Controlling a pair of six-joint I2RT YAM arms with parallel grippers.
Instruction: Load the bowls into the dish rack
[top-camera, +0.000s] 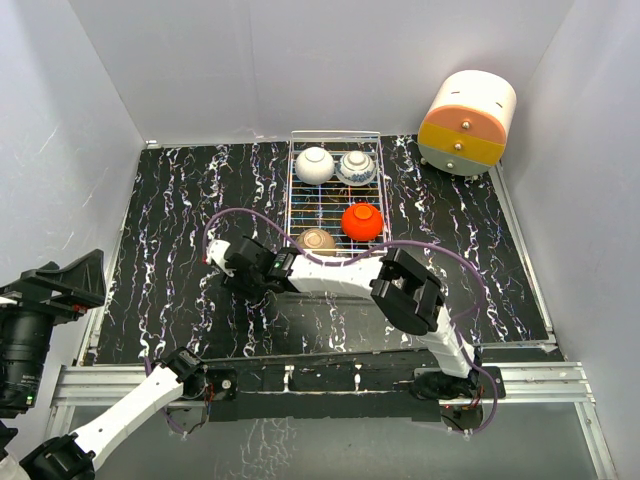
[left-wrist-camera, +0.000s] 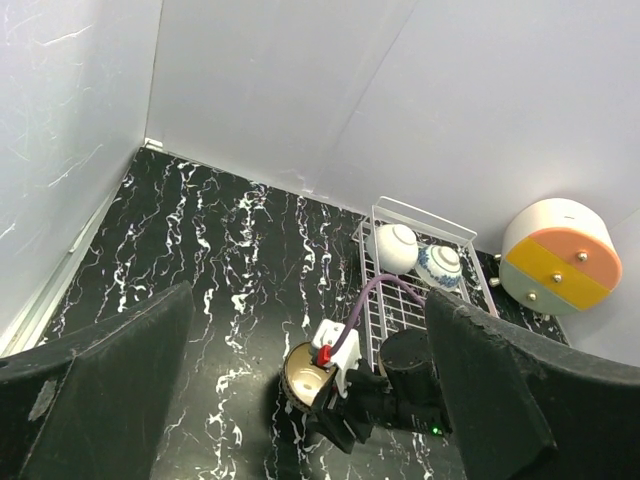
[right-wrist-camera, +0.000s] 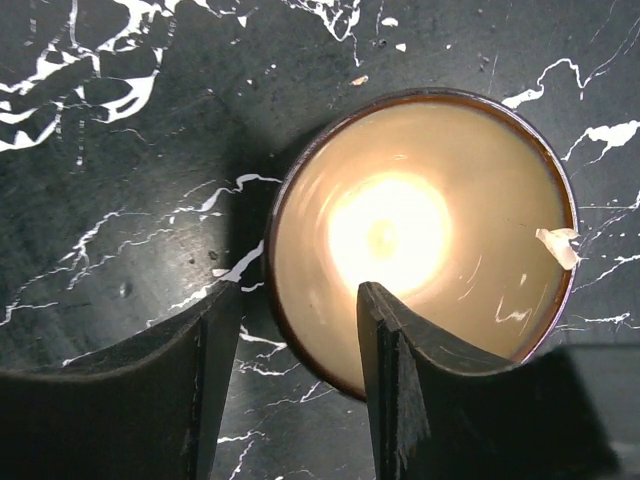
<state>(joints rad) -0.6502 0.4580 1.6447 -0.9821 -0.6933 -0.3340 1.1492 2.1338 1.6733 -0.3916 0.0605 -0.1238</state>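
The dark-rimmed bowl (right-wrist-camera: 420, 230) was seen upright on the table (right-wrist-camera: 100, 150), left of the dish rack (top-camera: 330, 205). Its near edge was cut off by the right gripper (right-wrist-camera: 300, 290), whose fingers were parted astride the rim, one inside, one outside, nothing clamped. From above, this bowl was hidden beneath the wrist. In the rack, four other bowls (top-camera: 362, 221) were counted. The left gripper (left-wrist-camera: 310, 295) was spread wide, empty.

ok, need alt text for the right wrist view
Close overhead view of a bowl, cream inside with a dark brown rim, upright on the black marbled table. The black jaws of the right gripper straddle its rim, one inside, one outside, with a gap showing.
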